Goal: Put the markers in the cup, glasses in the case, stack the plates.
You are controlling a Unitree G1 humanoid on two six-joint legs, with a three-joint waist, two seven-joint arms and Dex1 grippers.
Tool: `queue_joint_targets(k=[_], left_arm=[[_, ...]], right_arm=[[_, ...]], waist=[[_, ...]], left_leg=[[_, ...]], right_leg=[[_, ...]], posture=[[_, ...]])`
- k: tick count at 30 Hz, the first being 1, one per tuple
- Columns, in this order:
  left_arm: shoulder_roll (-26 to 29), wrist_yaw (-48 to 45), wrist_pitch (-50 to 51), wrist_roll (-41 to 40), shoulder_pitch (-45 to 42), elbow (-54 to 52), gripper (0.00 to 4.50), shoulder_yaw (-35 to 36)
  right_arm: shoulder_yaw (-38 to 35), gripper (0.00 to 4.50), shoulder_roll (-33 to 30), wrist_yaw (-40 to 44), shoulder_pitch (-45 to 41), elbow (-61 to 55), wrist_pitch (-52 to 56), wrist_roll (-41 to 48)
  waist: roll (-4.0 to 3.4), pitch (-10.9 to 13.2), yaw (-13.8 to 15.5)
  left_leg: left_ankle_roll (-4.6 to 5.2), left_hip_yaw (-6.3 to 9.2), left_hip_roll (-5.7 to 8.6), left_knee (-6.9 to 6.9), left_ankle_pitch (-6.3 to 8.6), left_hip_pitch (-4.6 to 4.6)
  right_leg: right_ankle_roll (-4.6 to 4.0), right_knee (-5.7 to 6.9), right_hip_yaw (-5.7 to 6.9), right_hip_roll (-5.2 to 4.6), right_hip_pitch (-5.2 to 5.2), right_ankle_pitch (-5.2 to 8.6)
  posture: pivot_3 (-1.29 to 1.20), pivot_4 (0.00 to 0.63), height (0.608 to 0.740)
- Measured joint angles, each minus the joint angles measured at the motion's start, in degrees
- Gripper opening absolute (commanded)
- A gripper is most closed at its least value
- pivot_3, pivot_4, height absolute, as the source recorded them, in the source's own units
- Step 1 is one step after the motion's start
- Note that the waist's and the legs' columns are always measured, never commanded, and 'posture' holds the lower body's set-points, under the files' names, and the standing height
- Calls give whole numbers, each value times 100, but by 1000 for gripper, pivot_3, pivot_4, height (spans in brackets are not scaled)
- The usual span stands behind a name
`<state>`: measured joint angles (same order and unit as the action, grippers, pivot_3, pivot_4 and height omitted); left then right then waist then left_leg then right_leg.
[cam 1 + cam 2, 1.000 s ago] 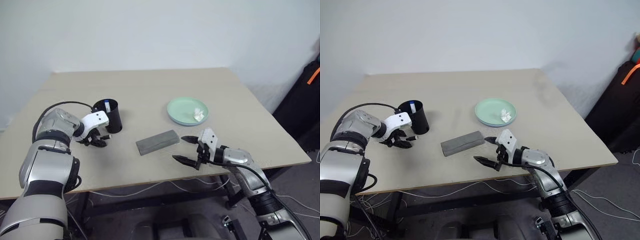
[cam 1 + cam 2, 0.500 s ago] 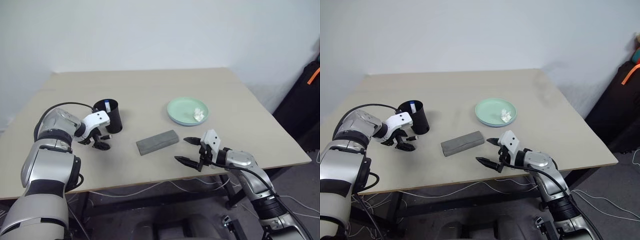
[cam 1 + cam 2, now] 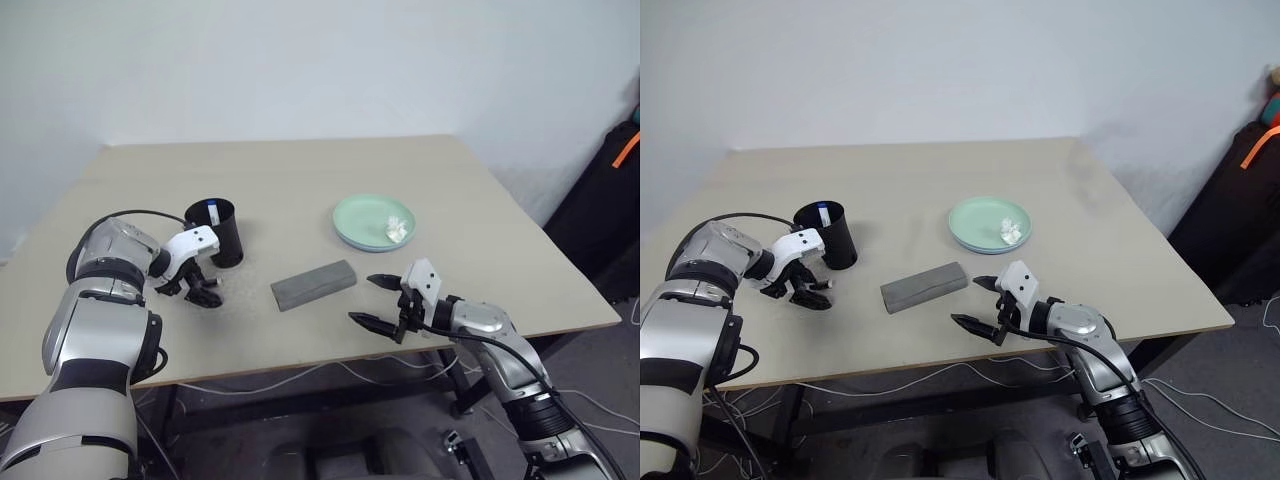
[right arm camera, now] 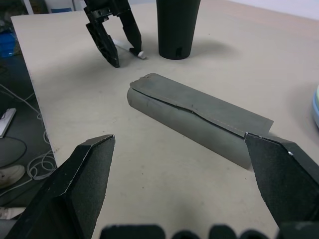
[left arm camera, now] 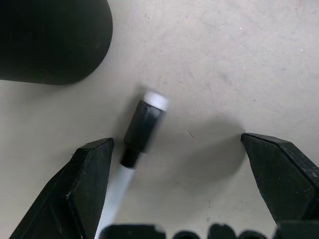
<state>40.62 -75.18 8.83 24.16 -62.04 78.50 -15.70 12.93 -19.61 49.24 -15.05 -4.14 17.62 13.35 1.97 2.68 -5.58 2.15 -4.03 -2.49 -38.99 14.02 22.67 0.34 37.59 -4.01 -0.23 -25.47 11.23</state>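
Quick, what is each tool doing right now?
Left tool: open over the black-ended marker, holding nothing.
Right tool: open, empty.

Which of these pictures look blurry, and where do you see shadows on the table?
Left wrist view: the marker looks soft, its white barrel smeared near the finger; a faint shadow lies on the table beside it. Right wrist view: the case is fairly sharp and the cup casts a soft shadow. Left eye view: even light, faint shadows under the plate.

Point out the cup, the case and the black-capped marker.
cup (image 3: pixel 226 240), left eye view, side wall.
case (image 4: pixel 199 124), right wrist view, top face.
marker (image 5: pixel 143 127), left wrist view, black cap.
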Motion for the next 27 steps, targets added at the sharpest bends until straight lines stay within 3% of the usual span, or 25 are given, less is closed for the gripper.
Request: queue_joint_targets(k=[6, 7, 9, 18, 27], left_arm=[[33, -347, -266, 84, -13, -20, 4459, -167], [38, -386, -295, 90, -19, -20, 4293, -188], [54, -433, -343, 103, -23, -20, 3853, -221], [130, -251, -613, 239, -22, -20, 773, -381], [137, 130, -748, 285, -6, -18, 773, -388]], right_arm=[[0, 4500, 7, -27, -7, 0, 4, 8], [0, 4500, 12, -27, -8, 1, 4, 9], [1, 4500, 33, -26, -22, 10, 2, 9], [24, 4500, 175, 30, -233, 200, -53, 7], [42, 4500, 216, 81, -234, 282, -69, 2]], waist=[[0, 0, 1], [0, 0, 2], [0, 0, 1], [0, 0, 1], [0, 0, 1]], left_leg=[[0, 1, 0, -1, 0, 0], [0, 1, 1, -2, 0, 0], [0, 1, 0, -3, 0, -1], [0, 3, 0, -5, 0, 2], [0, 3, -3, -4, 0, 1]], right_leg=[[0, 0, 1, -2, 1, 0], [0, 0, 1, -2, 2, 0], [0, 1, 0, -2, 2, 0], [0, 3, 1, -2, 1, 0], [-1, 5, 2, 2, 0, -1]], posture=[[0, 0, 740], [0, 0, 740], [0, 0, 740], [0, 0, 740], [0, 0, 740]])
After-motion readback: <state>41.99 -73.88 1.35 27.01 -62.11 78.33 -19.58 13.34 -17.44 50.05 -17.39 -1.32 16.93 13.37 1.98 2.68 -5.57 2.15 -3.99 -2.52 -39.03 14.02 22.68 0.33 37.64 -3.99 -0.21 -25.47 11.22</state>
